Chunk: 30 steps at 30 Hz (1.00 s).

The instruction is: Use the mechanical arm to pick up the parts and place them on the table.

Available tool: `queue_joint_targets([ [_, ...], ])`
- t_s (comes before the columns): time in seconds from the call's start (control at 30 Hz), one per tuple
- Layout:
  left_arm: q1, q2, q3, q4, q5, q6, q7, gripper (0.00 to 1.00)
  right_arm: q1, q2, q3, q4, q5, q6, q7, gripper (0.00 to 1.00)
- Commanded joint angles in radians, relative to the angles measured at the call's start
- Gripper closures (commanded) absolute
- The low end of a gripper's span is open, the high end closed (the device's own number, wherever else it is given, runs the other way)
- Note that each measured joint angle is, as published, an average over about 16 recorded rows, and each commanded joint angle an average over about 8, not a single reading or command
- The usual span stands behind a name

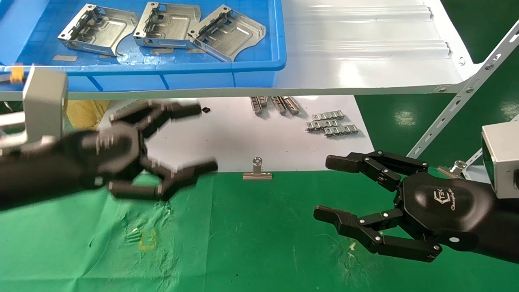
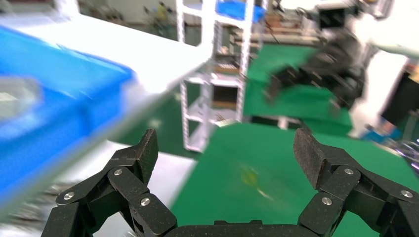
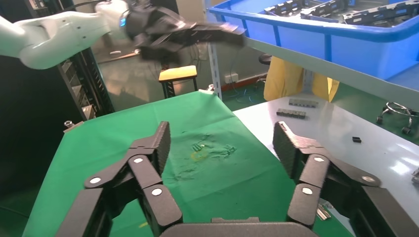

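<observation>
Progress as I read it: nothing placed yet. All three shiny silver stamped sheet-metal brackets (image 1: 166, 29) sit in the blue plastic tray (image 1: 259, 69) up on the glossy white board (image 1: 365, 48), in a row, roughly side by side; the right two look to be touching or overlapping, can't tell which. No bracket on the wrinkled bright green cloth table (image 1: 251, 243).

My left black jointed-finger gripper (image 1: 206, 136) hangs over the far edge of the table, below the tray front, fingers spread wide, holding nothing. Right gripper (image 1: 324, 186) is parked over the cloth at right, fingers also spread, empty.

Orientation: brackets lie flat, base down, slotted walls up. No clear long axis, roughly square. The rightmost has its curved cut-out corner facing me.
</observation>
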Motion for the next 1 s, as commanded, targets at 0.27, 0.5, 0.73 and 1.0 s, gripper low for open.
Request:
queue_joint_targets([
  [0.27, -0.122, 0.084, 0.005, 0.151, 0.037, -0.066, 0.029, 0.00, 0.000, 0.000, 0.000, 0.000, 0.000, 0.000, 0.000, 1.00],
  [0.5, -0.228, 0.106, 0.009, 0.277, 0.091, -0.154, 0.029, 0.00, 0.000, 0.000, 0.000, 0.000, 0.000, 0.000, 0.000, 1.00],
  [0.73, -0.387, 0.119, 0.059, 0.400, 0.205, -0.241, -0.034, 0.00, 0.000, 0.000, 0.000, 0.000, 0.000, 0.000, 0.000, 1.00],
  [1.0, -0.554, 0.143, 0.152, 0.499, 0.372, -0.329, -0.166, 0.01, 0.000, 0.000, 0.000, 0.000, 0.000, 0.000, 0.000, 1.00],
])
